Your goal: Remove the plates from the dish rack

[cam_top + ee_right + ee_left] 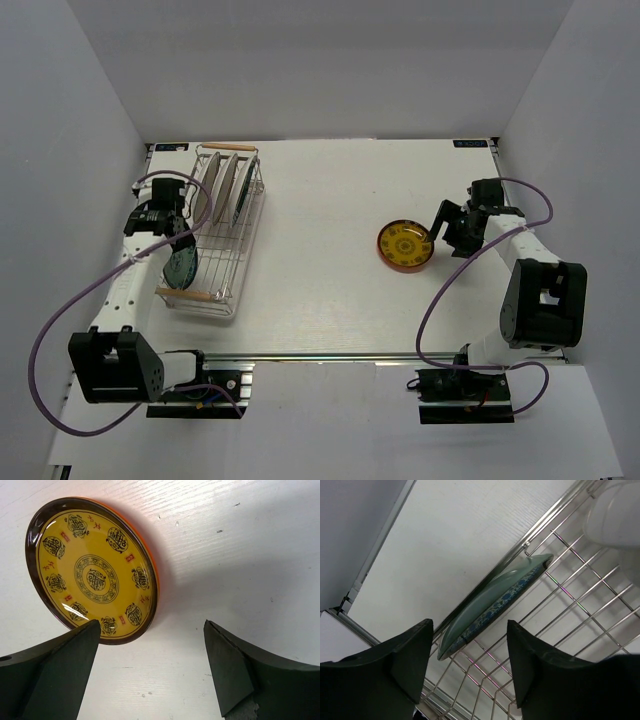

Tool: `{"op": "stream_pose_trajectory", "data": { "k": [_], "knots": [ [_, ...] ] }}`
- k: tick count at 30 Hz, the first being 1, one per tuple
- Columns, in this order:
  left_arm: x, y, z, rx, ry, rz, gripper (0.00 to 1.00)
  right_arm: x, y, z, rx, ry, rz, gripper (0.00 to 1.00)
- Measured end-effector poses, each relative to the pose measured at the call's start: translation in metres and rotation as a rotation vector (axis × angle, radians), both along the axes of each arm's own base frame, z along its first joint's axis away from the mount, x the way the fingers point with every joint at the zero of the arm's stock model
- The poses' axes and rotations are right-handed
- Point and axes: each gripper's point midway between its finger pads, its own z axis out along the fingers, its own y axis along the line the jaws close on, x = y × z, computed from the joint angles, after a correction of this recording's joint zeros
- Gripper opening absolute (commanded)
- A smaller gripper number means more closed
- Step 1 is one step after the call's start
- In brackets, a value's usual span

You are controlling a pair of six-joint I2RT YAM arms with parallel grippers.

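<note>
Jaws of the left gripper stand spread on either side of the blue-green plate, which leans on edge at the near end of the dish rack on the left of the table. Straddling the rim this way looks like the set-up for a pinch, though no contact shows. Other plates stand upright at the far end, propped by the wires. On the right, the yellow plate lies flat on the table, well apart from the rack. The right gripper hangs just beside it, jaws wide and holding nothing.
</note>
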Motion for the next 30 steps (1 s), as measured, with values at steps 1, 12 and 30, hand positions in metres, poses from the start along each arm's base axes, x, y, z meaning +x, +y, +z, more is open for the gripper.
{"op": "stream_pose_trajectory", "data": {
  "k": [1, 12, 30],
  "knots": [
    [0.001, 0.001, -0.002, 0.001, 0.010, 0.003, 0.62, 0.000, 0.000, 0.000, 0.000, 0.000, 0.000, 0.89],
    [0.003, 0.009, -0.012, 0.023, 0.069, 0.009, 0.45, 0.000, 0.000, -0.001, 0.000, 0.001, 0.000, 0.89],
    [0.000, 0.006, 0.012, 0.030, 0.094, -0.045, 0.17, -0.001, 0.012, -0.002, 0.065, 0.010, 0.033, 0.89]
  ]
}}
